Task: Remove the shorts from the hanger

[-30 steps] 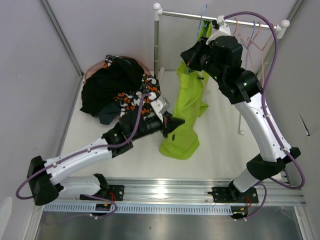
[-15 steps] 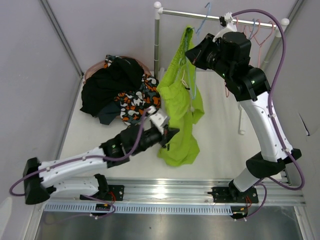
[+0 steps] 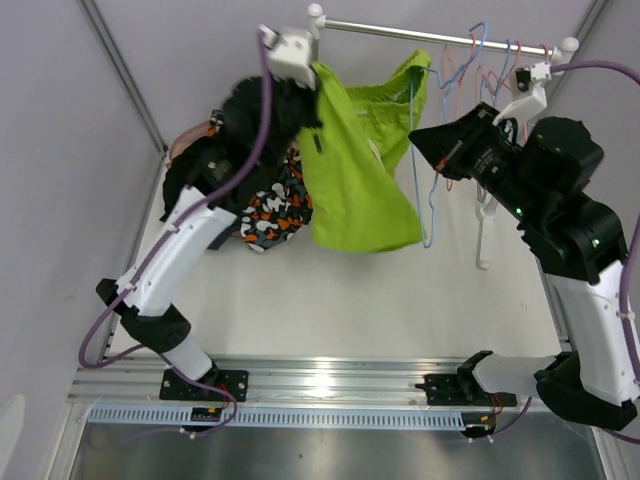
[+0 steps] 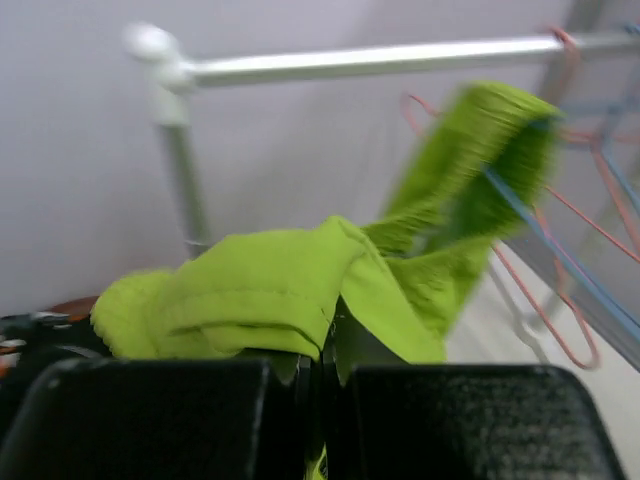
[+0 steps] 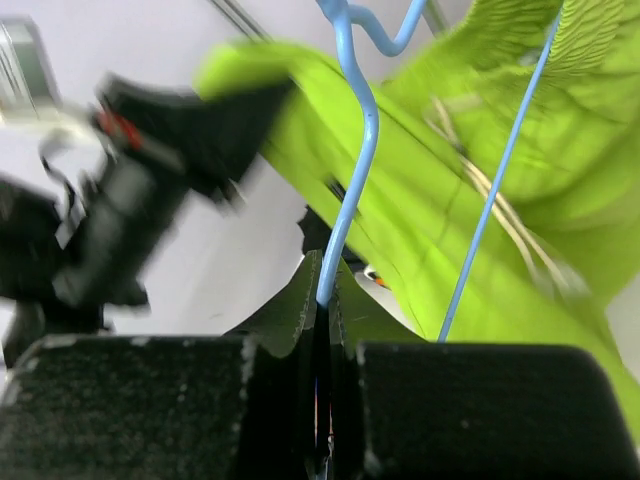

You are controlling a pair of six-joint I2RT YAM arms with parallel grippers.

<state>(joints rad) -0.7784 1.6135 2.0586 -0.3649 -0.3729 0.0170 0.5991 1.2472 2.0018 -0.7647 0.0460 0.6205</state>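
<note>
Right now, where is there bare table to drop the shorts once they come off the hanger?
The widest bare patch of table lies between the hanging shorts and the metal rail at the near edge, reaching right towards the rack's leg. The back left is crowded with the clothes pile; spare hangers crowd the back right.

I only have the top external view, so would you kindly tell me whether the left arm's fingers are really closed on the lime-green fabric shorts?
Observer: Yes, the left wrist view shows the left gripper shut, a fold of the lime-green fabric shorts pinched between its fingers.
Operator: Thank you. Does the right gripper have the hanger?
Observer: The right wrist view shows the right gripper shut on the thin blue wire hanger.
Operator: Are the shorts free of it?
Observer: No; the left wrist view shows the blue wire passing inside the waistband.
</note>
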